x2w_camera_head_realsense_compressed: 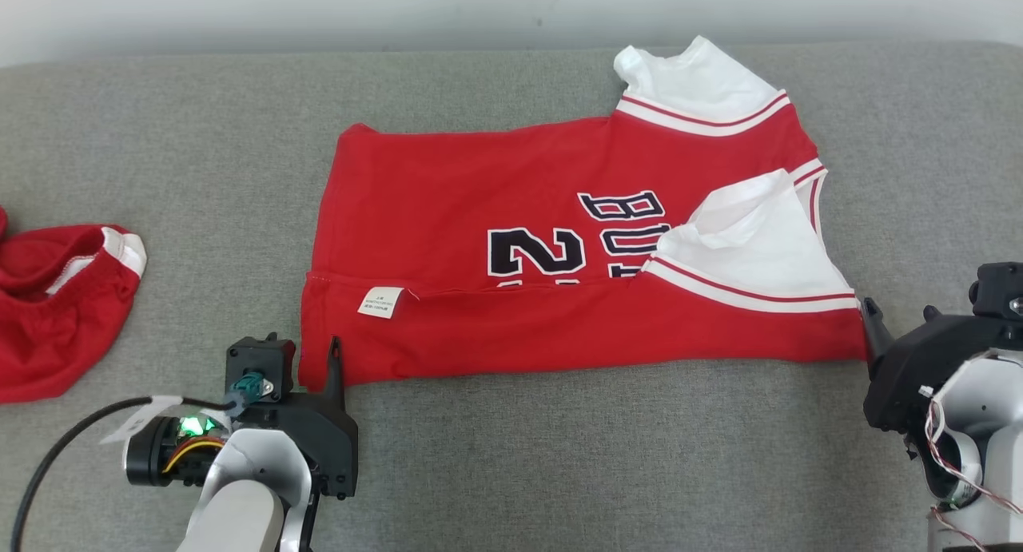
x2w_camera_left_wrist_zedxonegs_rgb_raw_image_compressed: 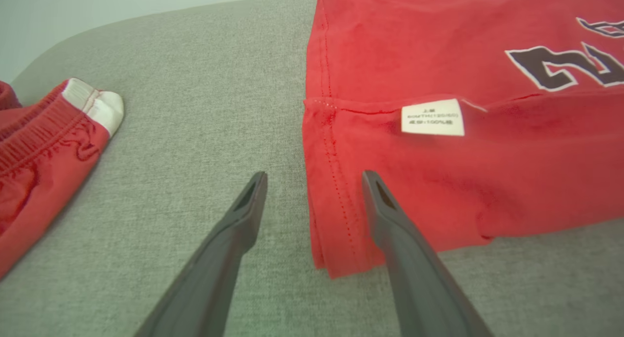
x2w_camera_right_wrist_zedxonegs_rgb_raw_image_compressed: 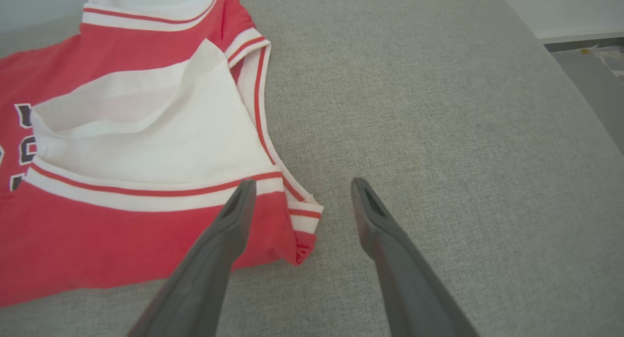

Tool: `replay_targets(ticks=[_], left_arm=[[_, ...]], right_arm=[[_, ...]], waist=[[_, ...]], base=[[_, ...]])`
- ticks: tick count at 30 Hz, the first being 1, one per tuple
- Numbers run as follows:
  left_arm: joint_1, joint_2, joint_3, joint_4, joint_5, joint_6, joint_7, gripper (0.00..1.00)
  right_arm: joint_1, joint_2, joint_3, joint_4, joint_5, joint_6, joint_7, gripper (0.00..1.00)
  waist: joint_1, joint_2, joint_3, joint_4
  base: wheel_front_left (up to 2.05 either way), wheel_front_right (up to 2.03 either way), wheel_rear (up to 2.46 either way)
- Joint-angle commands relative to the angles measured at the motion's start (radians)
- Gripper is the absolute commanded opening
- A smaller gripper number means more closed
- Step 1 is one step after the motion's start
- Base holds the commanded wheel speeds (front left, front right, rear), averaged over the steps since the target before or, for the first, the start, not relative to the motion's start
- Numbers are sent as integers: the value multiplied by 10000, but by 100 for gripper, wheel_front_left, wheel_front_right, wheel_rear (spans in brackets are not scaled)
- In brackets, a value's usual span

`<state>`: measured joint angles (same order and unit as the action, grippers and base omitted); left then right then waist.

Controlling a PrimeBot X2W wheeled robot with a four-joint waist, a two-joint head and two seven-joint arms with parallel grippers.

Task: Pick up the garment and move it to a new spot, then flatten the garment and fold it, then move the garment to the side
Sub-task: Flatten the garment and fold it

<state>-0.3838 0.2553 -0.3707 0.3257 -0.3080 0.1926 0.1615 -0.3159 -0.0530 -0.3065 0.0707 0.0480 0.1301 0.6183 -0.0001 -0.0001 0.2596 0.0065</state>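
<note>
Both spread, empty: left gripper (x2w_camera_left_wrist_zedxonegs_rgb_raw_image_compressed: 314, 181) astride hem corner of red jersey (x2w_camera_head_realsense_compressed: 519, 216), right gripper (x2w_camera_right_wrist_zedxonegs_rgb_raw_image_compressed: 302, 186) astride its armhole corner.

A red jersey (x2w_camera_head_realsense_compressed: 559, 256) with white sleeves and dark lettering lies spread across the grey cushioned surface (x2w_camera_head_realsense_compressed: 559, 456). Its near edge is folded up, so a white label (x2w_camera_head_realsense_compressed: 381, 302) shows. The left gripper (x2w_camera_head_realsense_compressed: 332, 376) sits at the jersey's near left corner, one of its fingers (x2w_camera_head_realsense_compressed: 334, 360) just at the hem. The right gripper (x2w_camera_head_realsense_compressed: 895, 336) stands at the near right corner. Red shorts (x2w_camera_head_realsense_compressed: 56, 304) lie well apart at the left.
</note>
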Motion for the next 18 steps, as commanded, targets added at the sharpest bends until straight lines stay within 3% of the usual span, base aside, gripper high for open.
replay_targets(ticks=[1,12,15,16,17,18], left_arm=[[-136,41,-92,169,125,-33,109,100],[-54,-137,-398,957,183,293,645,100],[65,-228,-469,1130,-44,92,847,100],[108,-283,-491,1153,-140,13,882,96],[150,-328,-522,1184,-218,-34,923,49],[191,-358,-554,1223,-287,-121,962,33]], right_arm=[[-183,23,32,194,-195,15,146,100],[-175,31,82,1019,-464,15,935,100],[-51,34,163,1156,-311,15,1096,100],[-32,37,215,1196,-176,15,1137,100],[-27,39,254,1234,-81,15,1181,100],[-6,39,290,1288,-53,15,1255,100]], waist=[[1,1,152,-58],[1,1,342,141],[1,1,268,142],[1,1,238,132],[1,1,206,120],[1,1,171,105]], base=[[0,0,0],[0,0,0],[0,0,0],[0,0,0],[0,0,0],[0,0,0]])
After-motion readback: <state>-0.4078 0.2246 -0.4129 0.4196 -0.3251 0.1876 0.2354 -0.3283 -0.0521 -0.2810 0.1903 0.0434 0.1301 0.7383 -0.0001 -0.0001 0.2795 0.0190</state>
